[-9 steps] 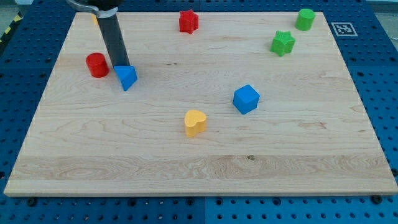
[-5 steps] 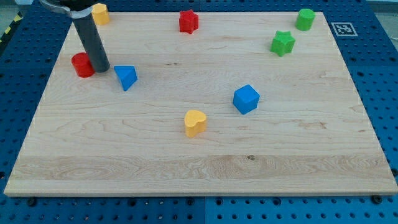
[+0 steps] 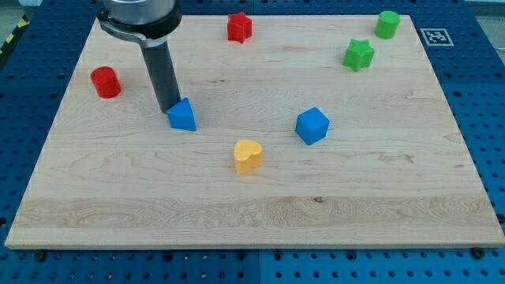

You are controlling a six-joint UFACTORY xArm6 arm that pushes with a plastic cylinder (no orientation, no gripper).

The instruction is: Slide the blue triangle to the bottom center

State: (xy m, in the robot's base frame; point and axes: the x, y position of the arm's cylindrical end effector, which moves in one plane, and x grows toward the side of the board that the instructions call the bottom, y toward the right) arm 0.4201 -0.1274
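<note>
**Presently in view on the board: seven blocks and one rod, each placed relative to the blue triangle**

Item 1. Pale wooden board (image 3: 260, 213), lying on a blue perforated table (image 3: 489, 110).

Item 2. Yellow heart-shaped block (image 3: 248, 155), nearest the view's bottom; toward the view's right of the blue triangle and lower, near it but apart.

Item 3. Blue cube block (image 3: 312, 125), well to the view's right of the blue triangle, at about the same height.

Item 4. Blue triangle block (image 3: 182, 115), the task's thing; sits in the board's left half, about mid-depth, far from the bottom edge.

Item 5. My tip (image 3: 169, 109), the lower end of a straight dark rod; touching or just beside the blue triangle at its upper-left side. No fingers on this rod; it holds nothing.

Item 6. Red cylinder block (image 3: 105, 82), well to the view's left of the blue triangle and slightly higher.

Item 7. Green star block (image 3: 359, 54), far to the view's upper right of the blue triangle.

Item 8. Red star block (image 3: 240, 27), near the board's top edge, above and right of the blue triangle.

Item 9. Green cylinder block (image 3: 387, 24), farthest from the blue triangle, at the board's top right.
</note>
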